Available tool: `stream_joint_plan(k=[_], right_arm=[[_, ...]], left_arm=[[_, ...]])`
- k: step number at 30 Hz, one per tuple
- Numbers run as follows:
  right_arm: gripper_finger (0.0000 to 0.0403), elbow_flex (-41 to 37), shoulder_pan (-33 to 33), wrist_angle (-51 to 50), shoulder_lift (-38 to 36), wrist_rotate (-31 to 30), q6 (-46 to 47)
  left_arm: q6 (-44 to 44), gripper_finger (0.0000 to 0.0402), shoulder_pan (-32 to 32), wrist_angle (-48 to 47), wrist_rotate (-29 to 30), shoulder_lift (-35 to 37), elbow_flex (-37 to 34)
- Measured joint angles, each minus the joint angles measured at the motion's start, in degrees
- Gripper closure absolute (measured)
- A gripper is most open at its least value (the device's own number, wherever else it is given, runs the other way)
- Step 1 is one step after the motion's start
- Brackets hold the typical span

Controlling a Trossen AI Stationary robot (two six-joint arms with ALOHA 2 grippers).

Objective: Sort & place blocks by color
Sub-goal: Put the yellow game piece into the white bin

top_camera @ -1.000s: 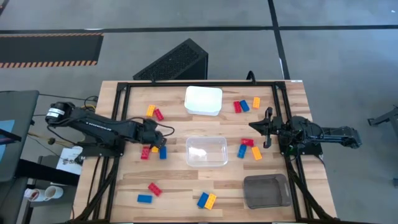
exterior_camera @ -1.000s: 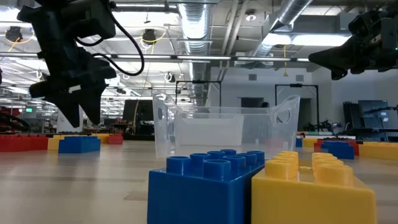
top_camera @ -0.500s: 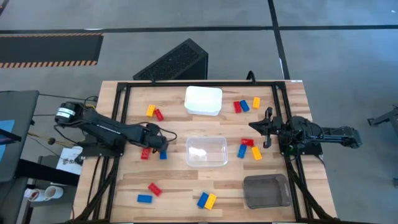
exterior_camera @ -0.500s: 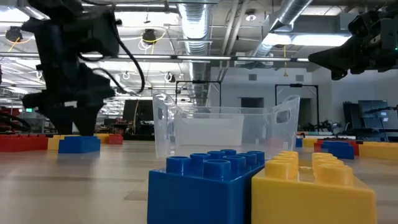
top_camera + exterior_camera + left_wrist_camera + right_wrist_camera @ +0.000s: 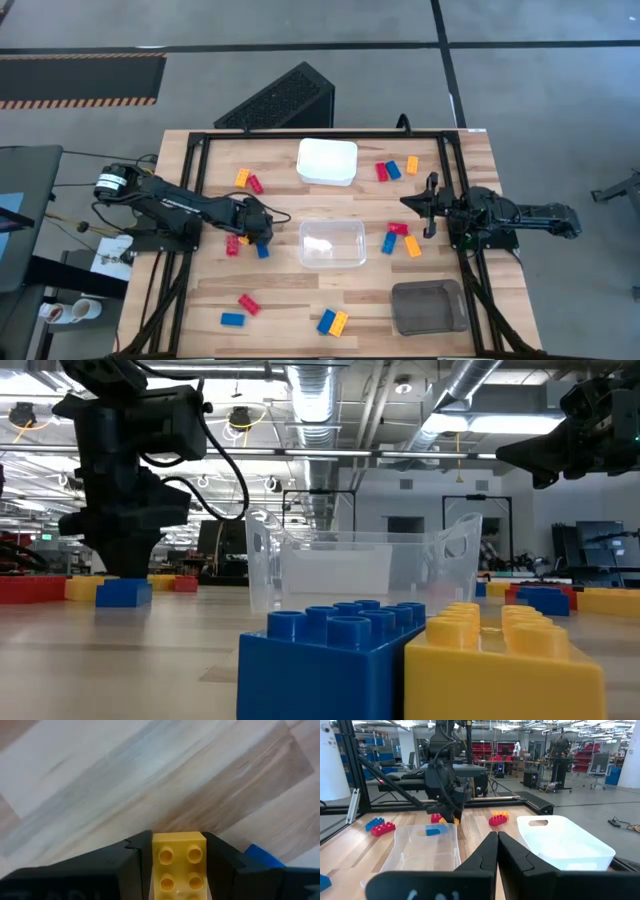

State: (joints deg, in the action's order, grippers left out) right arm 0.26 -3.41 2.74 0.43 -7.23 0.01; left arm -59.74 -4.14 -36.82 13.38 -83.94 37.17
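Pale wooden planks made up the tabletop (image 5: 280, 290), where a yellow brick (image 5: 178, 865) lay beside a blue brick (image 5: 262, 249) and a red brick (image 5: 233, 245), left of the clear tray (image 5: 332, 243). Around that yellow brick the left gripper (image 5: 178, 851) had its fingers pressed against both sides. Across the table the right gripper (image 5: 431, 208) hung pinched shut, holding nothing.

Two matte black jointed arms with looping black cables, the left arm (image 5: 170, 205) bearing a round silver-white cap, the right arm (image 5: 520, 215) plain.
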Motion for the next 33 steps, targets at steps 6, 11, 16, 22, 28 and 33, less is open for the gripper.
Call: stream_joint_plan(k=[6, 11, 16, 22, 28, 33], right_arm=[[0.037, 0.0, 0.0, -0.1, 0.0, 0.0, 0.0], [0.037, 0.0, 0.0, -0.1, 0.0, 0.0, 0.0], [0.037, 0.0, 0.0, -0.1, 0.0, -0.1, 0.0], [0.037, 0.0, 0.0, -0.1, 0.0, -0.1, 0.0], [0.037, 0.0, 0.0, -0.1, 0.0, -0.1, 0.0], [0.037, 0.0, 0.0, -0.1, 0.0, -0.1, 0.0]], left_arm=[[5.7, 0.0299, 0.9, 2.6, 9.3, 0.7, -0.2], [14.0, 0.0299, 1.8, 11.9, 13.5, 5.3, -0.2], [28.4, 0.0299, 3.0, 31.0, 13.4, 10.0, -0.1], [43.3, 0.0299, 8.6, 52.8, 10.7, 11.7, -0.1], [45.7, 0.0299, 19.9, 61.2, -0.7, 8.7, 0.0], [45.6, 0.0299, 26.0, 70.8, -6.8, 1.7, 0.3]])
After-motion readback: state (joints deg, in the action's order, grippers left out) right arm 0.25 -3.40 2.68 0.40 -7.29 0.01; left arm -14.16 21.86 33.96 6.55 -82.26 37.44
